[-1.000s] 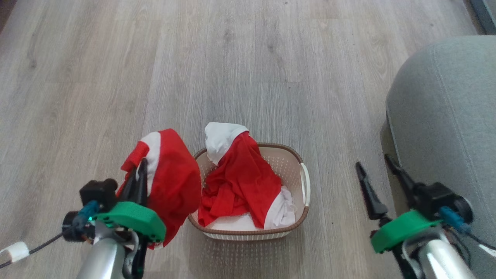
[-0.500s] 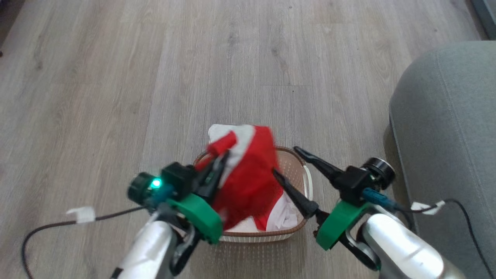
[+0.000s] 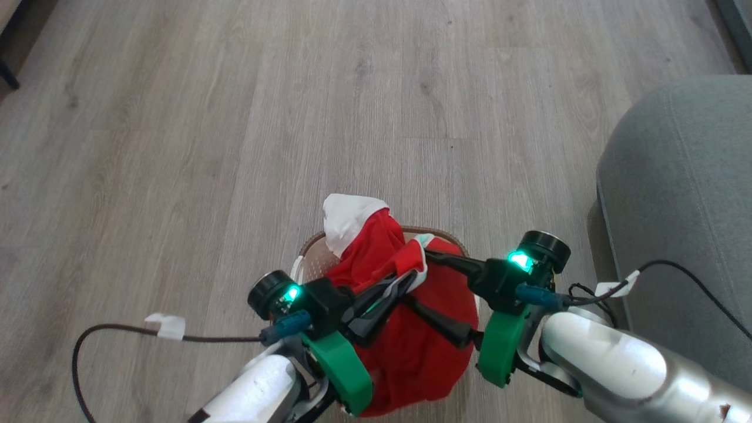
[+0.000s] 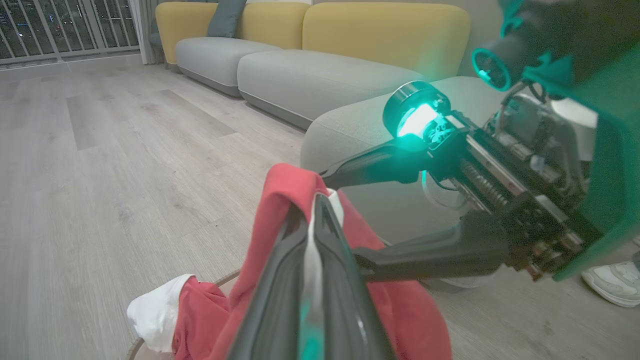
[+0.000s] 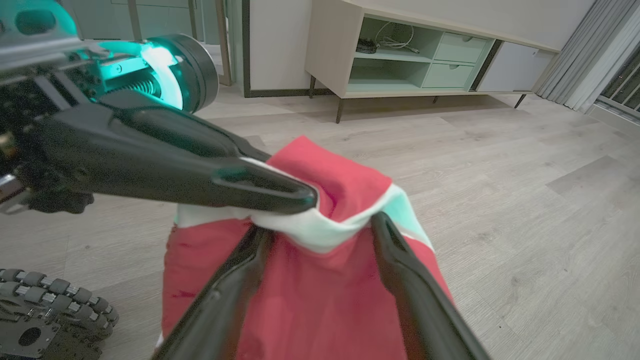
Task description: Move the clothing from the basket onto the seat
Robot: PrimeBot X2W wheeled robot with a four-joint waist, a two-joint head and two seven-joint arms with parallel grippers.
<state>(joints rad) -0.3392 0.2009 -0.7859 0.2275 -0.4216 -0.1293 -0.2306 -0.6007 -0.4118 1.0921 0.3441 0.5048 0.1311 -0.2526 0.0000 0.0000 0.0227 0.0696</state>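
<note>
The left gripper (image 3: 408, 282) has swung in from the left of the basket (image 3: 310, 262) and is now hanging right over it. The right gripper (image 3: 416, 276) has come across from beside the seat (image 3: 675, 176) to meet it. The left one is clamping tight on a red garment (image 3: 423, 352), its two dark fingers pressed together with a strip of white trim showing between them in its own wrist view. The right one is standing wide, one finger on each side of the garment's top fold. The right wrist view is showing both of those fingers touching the cloth just below the left fingertips, not pinching it.

The garment is hanging like a loose bag from that pinched edge. It is bright red thin fabric with a white band running along the fold, and its bulk is drooping over the near half of the basket and hiding it. Behind it, the other garment (image 3: 364, 258) is lying heaped in the basket, red as well, with a white panel rising past the far rim.

The basket is sitting on the pale wood floor (image 3: 235, 117), with its cream perforated left wall and a bit of brown rim peeking out. The grey seat is lying off to the robot's right, well apart from the basket.
</note>
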